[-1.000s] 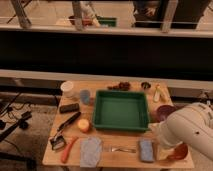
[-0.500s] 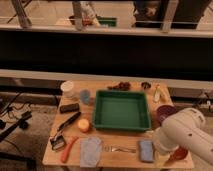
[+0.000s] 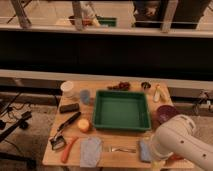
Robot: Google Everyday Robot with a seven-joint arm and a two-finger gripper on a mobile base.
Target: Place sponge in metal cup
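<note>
The sponge [image 3: 144,150] is a small blue-grey block lying flat near the table's front edge, right of the middle. The metal cup [image 3: 145,85] is small and dark and stands at the back of the table, behind the green tray's right corner. My white arm [image 3: 177,140] reaches in from the lower right. Its gripper [image 3: 153,154] is at the arm's low end, well above the sponge's right side and mostly hidden by the arm. The sponge and the cup are far apart, with the tray between them.
A green tray [image 3: 121,110] fills the table's middle. A dark red bowl [image 3: 165,114] and a yellow object [image 3: 158,92] are on the right. A white cup [image 3: 67,89], a blue-grey plastic cup [image 3: 85,96], a black brush [image 3: 69,121], a round orange fruit [image 3: 83,125], a grey cloth [image 3: 90,151] and a fork [image 3: 122,149] lie on the left and at the front.
My arm has swung left and down across the table's front right corner, bringing its end well above the sponge. The sponge and the other things have not moved.
</note>
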